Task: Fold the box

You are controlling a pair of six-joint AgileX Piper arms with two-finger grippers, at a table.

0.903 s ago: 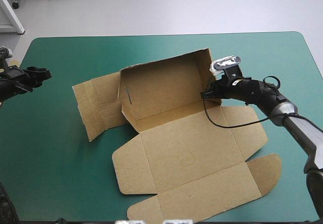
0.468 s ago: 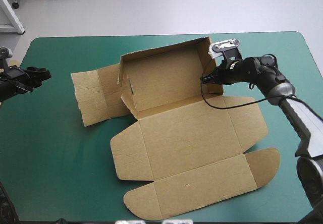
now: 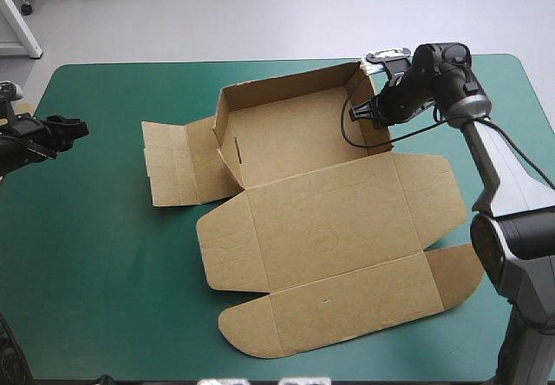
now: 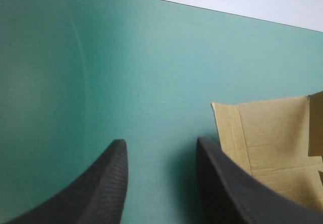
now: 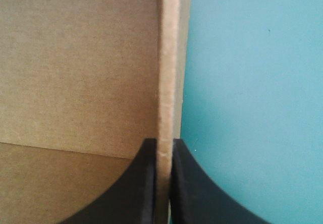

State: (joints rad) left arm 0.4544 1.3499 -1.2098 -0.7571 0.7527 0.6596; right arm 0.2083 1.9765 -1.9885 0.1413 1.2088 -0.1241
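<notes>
The brown box (image 3: 321, 229) lies in the middle of the teal-green table as a cut sheet with its far walls raised into an open tray; the lid lies flat toward the front. My right gripper (image 3: 362, 116) is at the tray's right wall, shut on that upright board edge (image 5: 169, 72), which runs straight out between its black fingers (image 5: 146, 183). My left gripper (image 3: 76, 129) hovers near the table's left edge, well clear of the box. It stands open with only bare cover between its fingers, and the box's left flap (image 4: 272, 143) shows ahead of it to one side.
The box's side flap (image 3: 178, 161) lies flat left of the tray. A rounded tuck flap (image 3: 455, 272) reaches toward the front right. Bare teal-green cover (image 3: 104, 255) spreads at the front left. Beyond the table's far edge lies pale floor.
My right gripper has moved toward the far edge with the right wall in it. The box has shifted right and the tray's walls stand more upright. The left arm has stayed still.
</notes>
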